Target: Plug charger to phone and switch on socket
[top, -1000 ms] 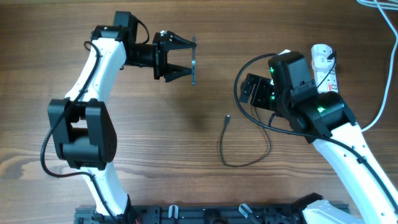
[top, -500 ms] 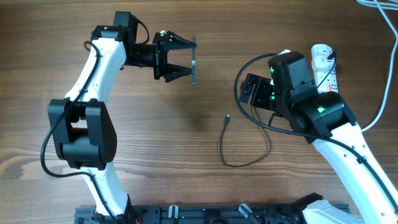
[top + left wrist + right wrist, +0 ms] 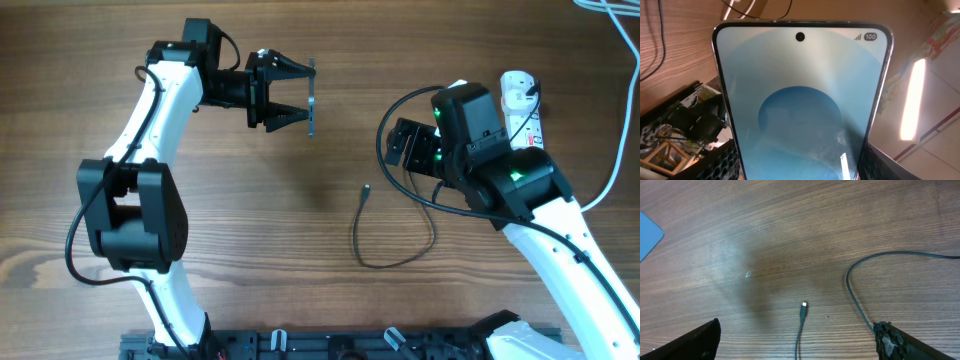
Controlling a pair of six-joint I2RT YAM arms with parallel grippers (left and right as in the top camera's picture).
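While the phone (image 3: 312, 97) waits for its plug, the left jaws pinch it by its sides and hold it on edge above the desk (image 3: 250, 220), in the upper middle of the overhead frame, probably so that its port can be reached. The right jaws stand spread wide and empty right of centre, apparently aimed at the charger (image 3: 366, 190). Its small tip lies loose on the wood at frame centre, and its thin black cable loops toward the lower right. The socket (image 3: 522, 105) sits in the upper right corner, partly hidden by the right arm, with a white cord (image 3: 620, 150) trailing down the right edge. Only bare wood lies between tip and phone.
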